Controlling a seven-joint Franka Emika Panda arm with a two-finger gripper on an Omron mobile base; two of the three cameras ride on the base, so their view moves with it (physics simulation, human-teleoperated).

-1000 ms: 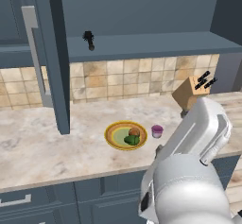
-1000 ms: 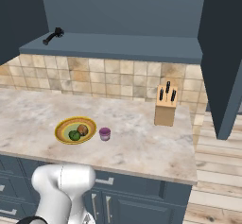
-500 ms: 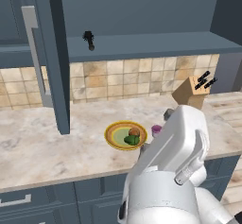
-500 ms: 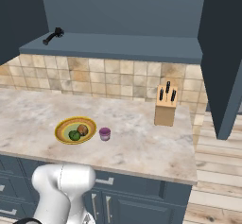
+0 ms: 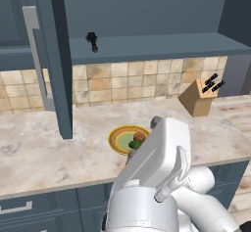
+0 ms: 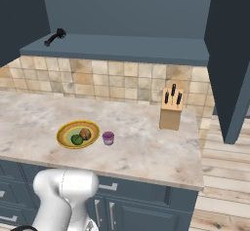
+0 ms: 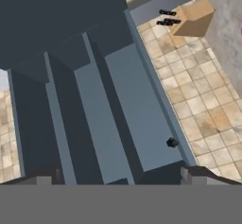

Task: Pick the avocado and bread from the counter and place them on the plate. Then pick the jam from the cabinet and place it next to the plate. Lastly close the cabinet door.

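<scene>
step: close cabinet door (image 5: 55, 64) | we see avocado (image 6: 76, 139) and bread (image 6: 85, 133) on plate (image 6: 66, 130), jam (image 6: 108, 138) just beside plate on tabletop (image 6: 146, 147) | end effector (image 7: 120, 180) wide open, empty | risk: we judge the arm's swing could clip the door edge, missing handle (image 5: 35, 55)

plate: the round yellow-rimmed plate (image 5: 122, 139) has its right part hidden behind the white arm in the left base view.
jam: the small pink-purple jam jar (image 6: 108, 138) is covered by the arm in the left base view.
shelf object: the slim black object (image 5: 91, 41) is too small to identify.
cabinet door: the dark blue-grey panelled door (image 6: 234, 64) is cut off by the top and right edges in the right base view.
end effector: the fingertips (image 7: 194, 175) barely show at the bottom of the hand view.
</scene>
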